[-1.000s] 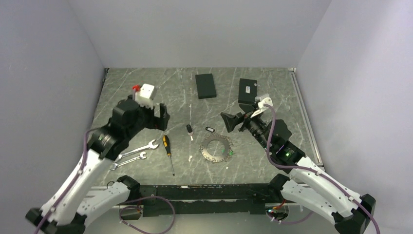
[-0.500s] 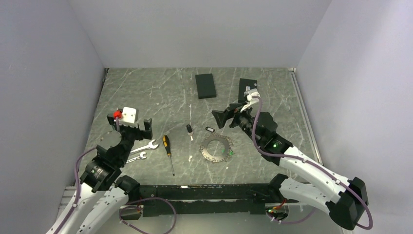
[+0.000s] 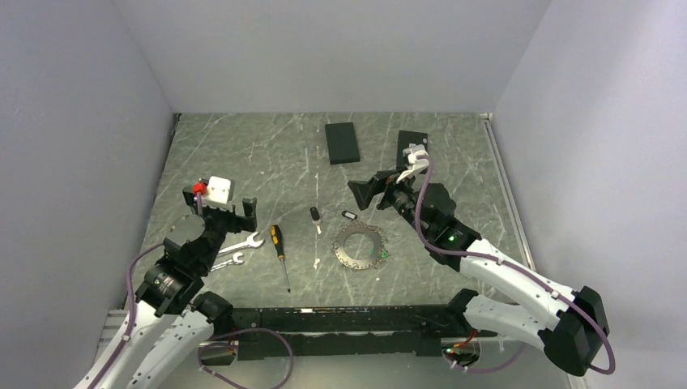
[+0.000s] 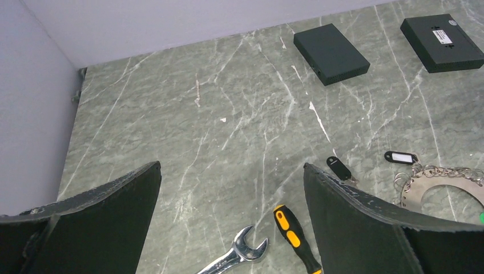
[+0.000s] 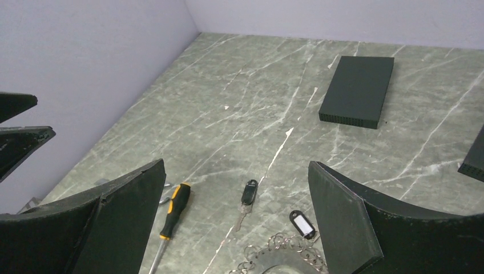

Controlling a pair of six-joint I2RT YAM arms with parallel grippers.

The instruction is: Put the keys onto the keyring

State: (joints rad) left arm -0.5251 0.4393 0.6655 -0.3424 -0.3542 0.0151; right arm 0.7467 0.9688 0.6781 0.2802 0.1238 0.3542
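Keyring (image 3: 343,247): flat mid-table (image 3: 243,146), no key threaded | right gripper (image 3: 366,193): jaws spread, has swung in above the ring's far side | left gripper (image 3: 228,212): spread, drawn back near-left, so threading is unstarted | key (image 3: 314,215): loose, left of ring | other keys not discernible; ring cropped in wrist views

Keyring (image 5: 285,261) cut by bottom edge; screwdriver (image 4: 292,234) shaft cut off.
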